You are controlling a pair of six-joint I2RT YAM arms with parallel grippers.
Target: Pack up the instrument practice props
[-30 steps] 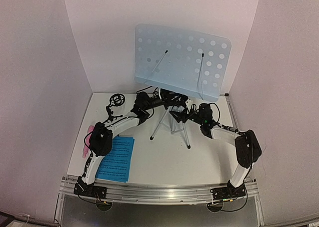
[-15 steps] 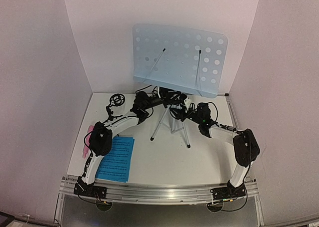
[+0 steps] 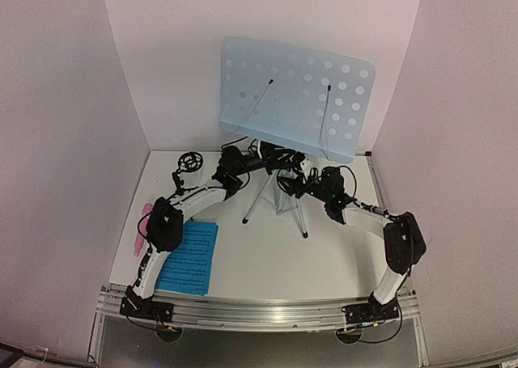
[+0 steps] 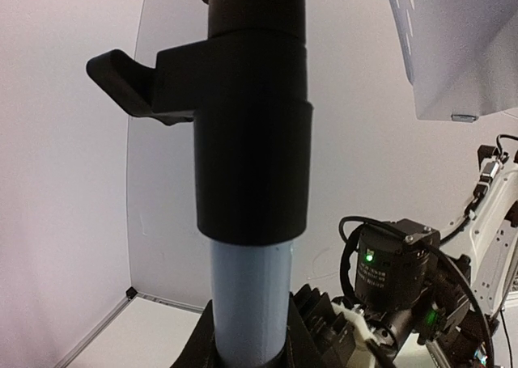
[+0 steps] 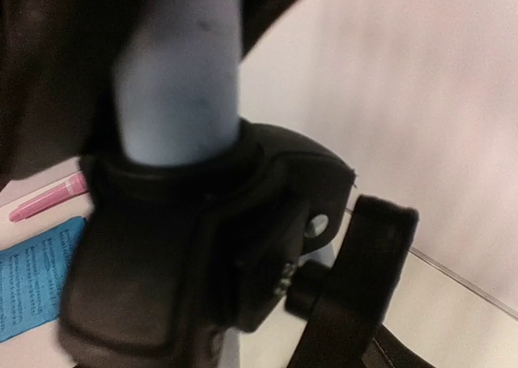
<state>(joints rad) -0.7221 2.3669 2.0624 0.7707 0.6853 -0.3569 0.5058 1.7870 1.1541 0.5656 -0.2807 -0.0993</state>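
Observation:
The pale perforated music stand (image 3: 295, 97) stands at the back on its silver tripod (image 3: 261, 196). My left gripper (image 3: 278, 167) is shut on its silver pole (image 4: 247, 295), just below a black collar (image 4: 251, 141). My right gripper (image 3: 301, 184) is pressed against the stand's black clamp block (image 5: 174, 247), which has a knob (image 5: 368, 271). Its own jaws cannot be made out there. The black tripod mic stand (image 3: 189, 162) stands at the back left. The pink marker (image 3: 143, 222) lies at the left edge. A blue sheet-music page (image 3: 188, 257) lies near the front left.
White walls close in the table on three sides. The left arm (image 3: 166, 222) arches over the blue page and the right arm (image 3: 401, 243) runs along the right side. A metal rail (image 3: 259, 311) runs along the near edge.
The music stand's desk rose and shifted a little left half a second ago, then came back to where it was. Both grippers stayed at the pole.

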